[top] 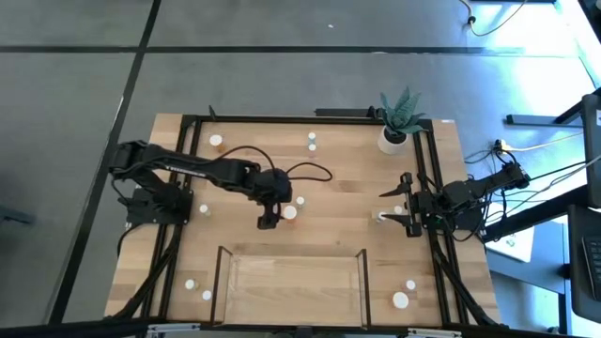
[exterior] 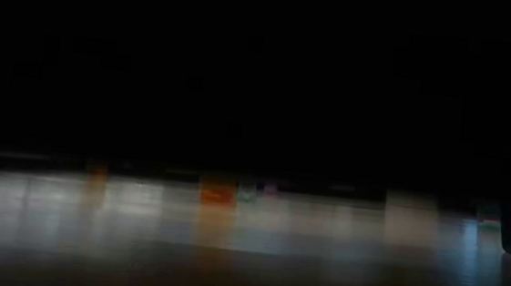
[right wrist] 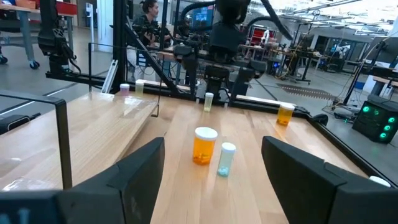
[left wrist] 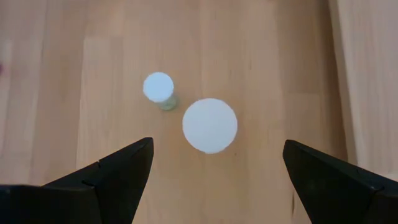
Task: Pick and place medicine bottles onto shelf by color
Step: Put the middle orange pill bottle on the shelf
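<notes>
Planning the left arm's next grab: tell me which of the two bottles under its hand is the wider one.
The wide bottle with the big white cap, amber-bodied in the right wrist view, lies between the open left hand's fingers. The narrow bottle stands beside it, apart.

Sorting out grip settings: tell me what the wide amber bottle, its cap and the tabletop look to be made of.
Wide amber bottle: translucent orange plastic, by the look; light glows through its body.
Its cap: opaque white plastic, seemingly matte; it shows as a flat white disc from above.
Tabletop: light wood with visible grain and plank seams, smooth with a faint sheen.
</notes>
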Controlling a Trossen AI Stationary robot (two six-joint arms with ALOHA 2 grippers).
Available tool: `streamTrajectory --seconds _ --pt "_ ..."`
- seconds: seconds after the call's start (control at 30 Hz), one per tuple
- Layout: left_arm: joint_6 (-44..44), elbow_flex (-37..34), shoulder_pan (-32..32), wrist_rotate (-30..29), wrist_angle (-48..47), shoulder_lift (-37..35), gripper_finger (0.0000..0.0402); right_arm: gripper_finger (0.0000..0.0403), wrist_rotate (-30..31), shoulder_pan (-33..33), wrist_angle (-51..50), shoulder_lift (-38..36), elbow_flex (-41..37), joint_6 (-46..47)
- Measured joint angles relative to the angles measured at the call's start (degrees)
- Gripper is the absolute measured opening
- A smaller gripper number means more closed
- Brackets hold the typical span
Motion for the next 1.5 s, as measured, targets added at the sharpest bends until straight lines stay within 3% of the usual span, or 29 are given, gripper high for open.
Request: streamTrajectory --seconds 0.67,0.87,1.17,1.5 --pt "-0.24 0.00 -0.02 -0.08 0.69 0.49 0.0352 0.0272 0.04 0.00 0.00 0.00 0.00 -0.26" --pt "-2.23 -0.02 -0.83 -6.71 0.70 0.49 0.0352 0.0272 0.04 0.00 0.00 0.00 -0.01 -0.26" --pt "-3.19 -0.09 -2.50 -6.91 0.72 0.85 0.0352 0.0272 0.04 0.00 0.00 0.00 0.00 -0.28" --pt "-3.18 -0.09 -3.76 -6.91 2.58 7.20 0.0352 0.0272 0.06 0.00 -0.34 0.00 0.00 -0.20"
